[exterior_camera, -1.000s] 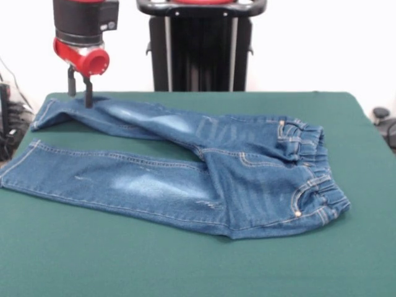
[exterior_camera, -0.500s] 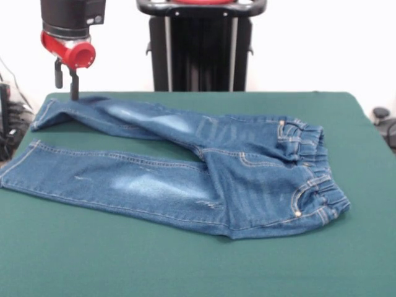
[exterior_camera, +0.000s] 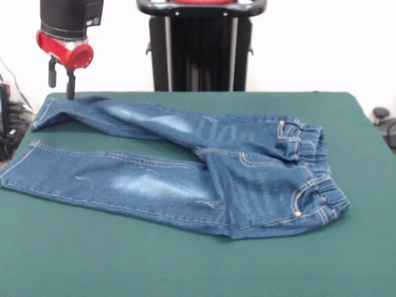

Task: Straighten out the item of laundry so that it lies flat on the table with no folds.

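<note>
The desk point(exterior_camera: 185, 266) is carrying the jeans point(exterior_camera: 185, 173) across its middle, both legs spread leftward in the front view, waistband at right, a fold still creasing the crotch. The gripper point(exterior_camera: 61, 79) is moving level above the far leg's cuff, holding nothing, fingers apart. That approach is suggesting a grasp of the cuff is next; the fold probably still needs smoothing.

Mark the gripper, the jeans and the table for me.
gripper point(exterior_camera: 61, 80): front view, midway between its two dark fingertips.
jeans point(exterior_camera: 247, 185): front view, on the seat below the waistband.
table point(exterior_camera: 124, 260): front view, bare green top near the front edge.
</note>
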Tool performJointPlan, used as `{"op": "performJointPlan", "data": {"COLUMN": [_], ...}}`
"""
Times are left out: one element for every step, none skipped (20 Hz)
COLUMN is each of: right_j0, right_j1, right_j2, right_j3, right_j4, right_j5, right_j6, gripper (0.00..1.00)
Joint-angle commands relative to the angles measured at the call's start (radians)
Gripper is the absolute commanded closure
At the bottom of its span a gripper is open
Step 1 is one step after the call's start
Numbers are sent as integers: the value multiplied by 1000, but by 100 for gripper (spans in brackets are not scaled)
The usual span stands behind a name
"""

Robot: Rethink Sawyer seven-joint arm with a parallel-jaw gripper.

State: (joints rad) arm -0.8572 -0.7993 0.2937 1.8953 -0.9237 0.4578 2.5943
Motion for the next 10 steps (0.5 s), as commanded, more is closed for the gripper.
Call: {"op": "performJointPlan", "data": {"right_j0": [20,14,5,-4,-4,-2,0,0,1,-9], "right_j1": [117,126,136,146,154,162,171,180,191,202], "right_j2": [48,49,52,55,51,48,46,46,44,52], "right_j3": [61,63,63,64,61,57,53,49,45,45], "right_j4": [-103,-114,-121,-127,-140,-151,-161,-171,-182,-183], "right_j5": [-42,-50,-57,-64,-77,-85,-93,-99,-108,-106], "right_j6": [-200,-201,-201,-201,-190,-181,-171,-165,-159,-169], "gripper": [0,0,0,0,0,0,0,0,0,0]}}
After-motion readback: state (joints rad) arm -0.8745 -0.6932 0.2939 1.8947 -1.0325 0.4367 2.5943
